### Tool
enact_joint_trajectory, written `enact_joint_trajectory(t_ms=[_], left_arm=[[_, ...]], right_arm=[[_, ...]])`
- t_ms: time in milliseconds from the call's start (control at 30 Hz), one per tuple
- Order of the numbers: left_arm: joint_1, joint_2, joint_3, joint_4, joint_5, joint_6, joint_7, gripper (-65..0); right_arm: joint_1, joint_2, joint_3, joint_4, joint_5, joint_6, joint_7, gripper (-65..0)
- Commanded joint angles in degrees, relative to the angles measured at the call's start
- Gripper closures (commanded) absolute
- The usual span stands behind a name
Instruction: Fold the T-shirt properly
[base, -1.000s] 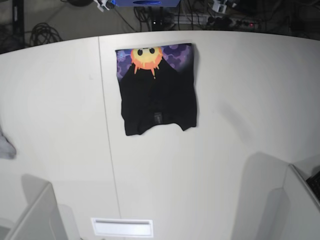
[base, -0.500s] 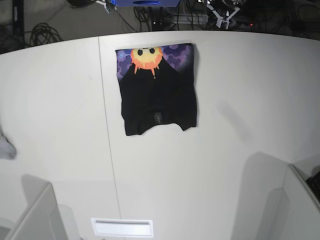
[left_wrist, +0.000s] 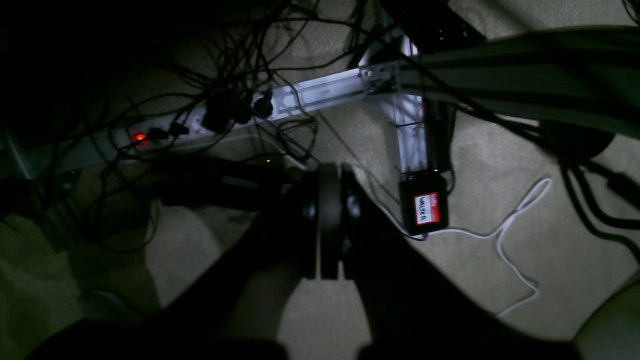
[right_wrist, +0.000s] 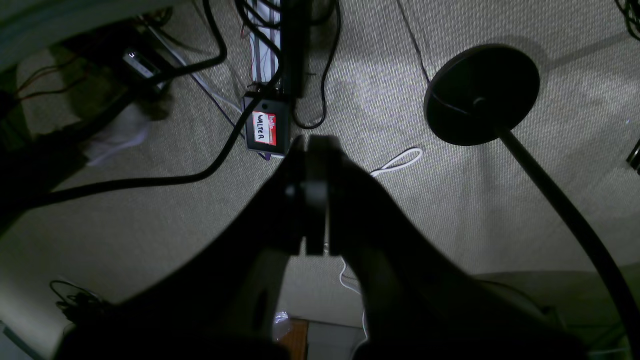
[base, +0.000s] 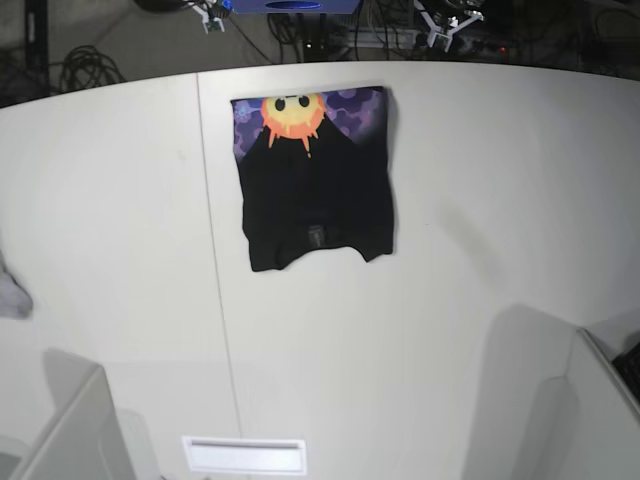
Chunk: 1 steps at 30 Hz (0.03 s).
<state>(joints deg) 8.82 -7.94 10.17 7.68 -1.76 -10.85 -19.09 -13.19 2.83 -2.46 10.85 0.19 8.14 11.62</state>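
The T-shirt lies folded into a rough rectangle on the white table, near the far edge. Its black back faces up, and the orange sun face with purple clouds shows along the far end. Neither gripper touches it. My left gripper hangs past the table's far edge at the top right, and my right gripper is at the top left. In the wrist views the left gripper and the right gripper are shut and empty, above the carpet floor.
A small grey cloth scrap lies at the table's left edge. A white slotted plate sits at the near edge between two white upright panels. Cables, a power strip, a labelled black box and a round stand base cover the floor.
The left gripper has shifted slightly behind the table's far edge at the top right. The T-shirt has not moved.
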Motion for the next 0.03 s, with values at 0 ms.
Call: enact_joint_trajectory(t_ms=[0], left_arm=[[0.46, -0.27, -0.02, -0.17, -0.31, -0.18, -0.56, 0.0]], right_arm=[[-0.57, 0.29, 0.04, 0.01, 0.12, 0.17, 0.21, 0.0]])
